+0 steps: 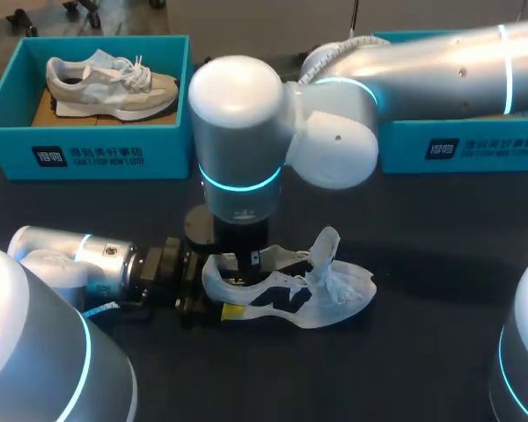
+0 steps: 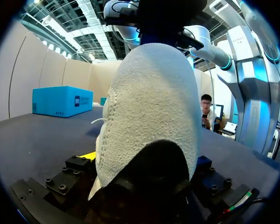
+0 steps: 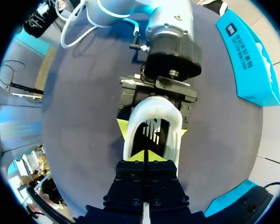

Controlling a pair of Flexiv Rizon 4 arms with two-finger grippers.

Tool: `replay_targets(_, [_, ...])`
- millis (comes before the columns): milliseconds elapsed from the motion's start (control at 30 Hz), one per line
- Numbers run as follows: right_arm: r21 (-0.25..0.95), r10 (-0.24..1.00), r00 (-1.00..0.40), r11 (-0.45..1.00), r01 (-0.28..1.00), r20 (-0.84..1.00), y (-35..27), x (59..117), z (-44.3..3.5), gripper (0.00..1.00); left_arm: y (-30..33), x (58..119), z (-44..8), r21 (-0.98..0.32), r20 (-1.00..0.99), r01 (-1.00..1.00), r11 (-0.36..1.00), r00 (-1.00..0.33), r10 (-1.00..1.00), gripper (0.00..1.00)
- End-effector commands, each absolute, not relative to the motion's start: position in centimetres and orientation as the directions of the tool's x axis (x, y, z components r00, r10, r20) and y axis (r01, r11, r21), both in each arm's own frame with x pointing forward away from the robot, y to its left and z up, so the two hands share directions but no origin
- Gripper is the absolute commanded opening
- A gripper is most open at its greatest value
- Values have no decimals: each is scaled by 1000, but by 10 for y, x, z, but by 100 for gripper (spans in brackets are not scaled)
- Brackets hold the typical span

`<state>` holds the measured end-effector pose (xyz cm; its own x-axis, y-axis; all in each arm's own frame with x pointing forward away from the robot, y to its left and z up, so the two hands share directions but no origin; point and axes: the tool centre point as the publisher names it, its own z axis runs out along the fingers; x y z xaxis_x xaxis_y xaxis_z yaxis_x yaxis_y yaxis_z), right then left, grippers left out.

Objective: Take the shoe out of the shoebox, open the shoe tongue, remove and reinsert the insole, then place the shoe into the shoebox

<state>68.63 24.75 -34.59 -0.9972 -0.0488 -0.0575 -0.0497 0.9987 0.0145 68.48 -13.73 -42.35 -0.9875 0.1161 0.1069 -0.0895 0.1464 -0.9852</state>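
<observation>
A white shoe (image 1: 334, 294) stands on the dark table near the front, heel towards my left arm, tongue and laces pulled up. My left gripper (image 1: 230, 289) holds its heel from both sides; one yellow fingertip (image 3: 122, 129) presses the heel's side. In the left wrist view the white heel (image 2: 149, 107) fills the space between the fingers of the left gripper (image 2: 144, 161). My right gripper (image 3: 144, 156) hangs straight down over the shoe's opening (image 3: 151, 109), shut, its yellow tips together at the heel end of the black insole (image 3: 151, 133). From above, the right gripper (image 1: 246, 262) is mostly hidden by its wrist.
A teal shoebox (image 1: 88, 149) at the back left holds a grey and white shoe (image 1: 114, 83). A second teal box (image 1: 475, 145) stands at the back right, partly behind my right arm.
</observation>
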Motion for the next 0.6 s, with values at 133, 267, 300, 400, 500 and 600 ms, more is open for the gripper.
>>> replay_targets(133, [8, -67, -996, 998, -67, -55, 251, 696, -366, 0, -136, 686, -426, -985, 107, -90, 147, -988, 114, 0])
replay_targets(267, [6, -74, -995, 997, -74, -60, 251, 699, -371, 0, -136, 686, -426, -985, 107, -90, 147, -988, 114, 0])
replay_targets(300, [7, -73, -996, 997, -73, -61, 250, 699, -372, 0, -136, 686, -426, -985, 107, -90, 147, -988, 114, 0])
replay_targets(400, [17, -66, -996, 998, -68, -67, 250, 697, -373, 0, -136, 686, -426, -985, 107, -90, 147, -988, 114, 0])
replay_targets(500, [5, -64, -996, 998, -65, -69, 251, 695, -373, 0, -136, 686, -426, -985, 107, -90, 147, -988, 114, 0])
replay_targets(600, [-5, -56, -996, 998, -56, -63, 247, 696, -379, 0, -136, 686, -426, -985, 107, -90, 147, -988, 114, 0])
